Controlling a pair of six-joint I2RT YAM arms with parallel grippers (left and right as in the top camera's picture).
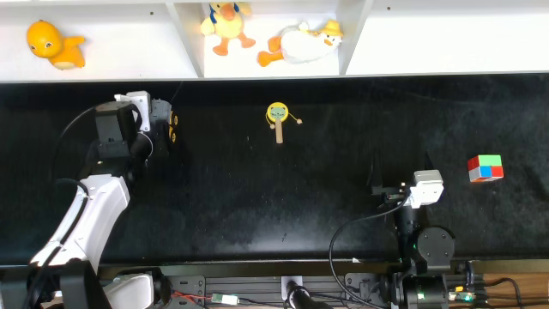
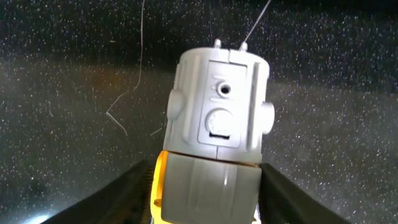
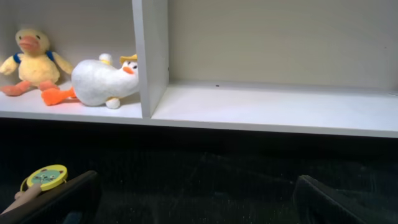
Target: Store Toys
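Observation:
A grey and yellow robot toy fills the space between my left gripper's fingers, which are shut on its yellow lower body. In the top view this toy is at the left of the black mat, close to the white shelf. My right gripper is open and holds nothing, well above the mat and facing the shelf. A small yellow rattle drum with a wooden handle lies mid-mat. A colourful cube sits at the right.
The shelf holds a yellow rubber duck in its left compartment and a duck plush beside a white goose plush in the middle one. The right compartment is bare. Thin cables hang near the robot toy.

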